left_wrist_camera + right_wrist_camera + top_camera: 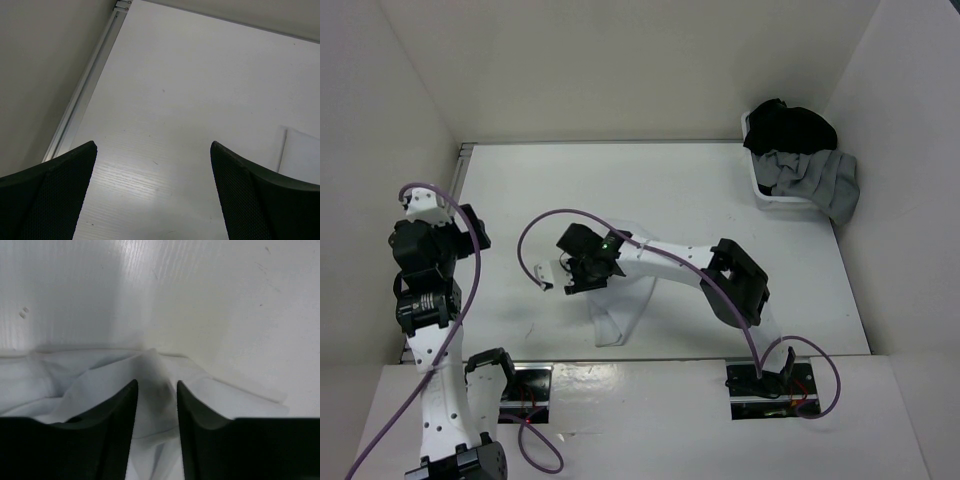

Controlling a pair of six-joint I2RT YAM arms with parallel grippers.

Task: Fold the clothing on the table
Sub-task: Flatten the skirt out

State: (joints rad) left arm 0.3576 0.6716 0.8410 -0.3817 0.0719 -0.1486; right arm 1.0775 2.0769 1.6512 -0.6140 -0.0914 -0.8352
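The white clothing lies bunched in a narrow strip at the middle of the table, partly hidden under my right arm. My right gripper is down at the cloth's left end. In the right wrist view the right gripper has its jaws close together, with a raised ridge of the clothing loose beneath them. My left gripper hovers over the table's left side, open and holding nothing. The left wrist view shows the left gripper wide apart over bare tabletop, with a corner of the clothing at the right edge.
A white bin stands at the back right corner, holding a black garment and a grey garment that spills over its side. White walls enclose the table on three sides. A metal rail runs along the left edge.
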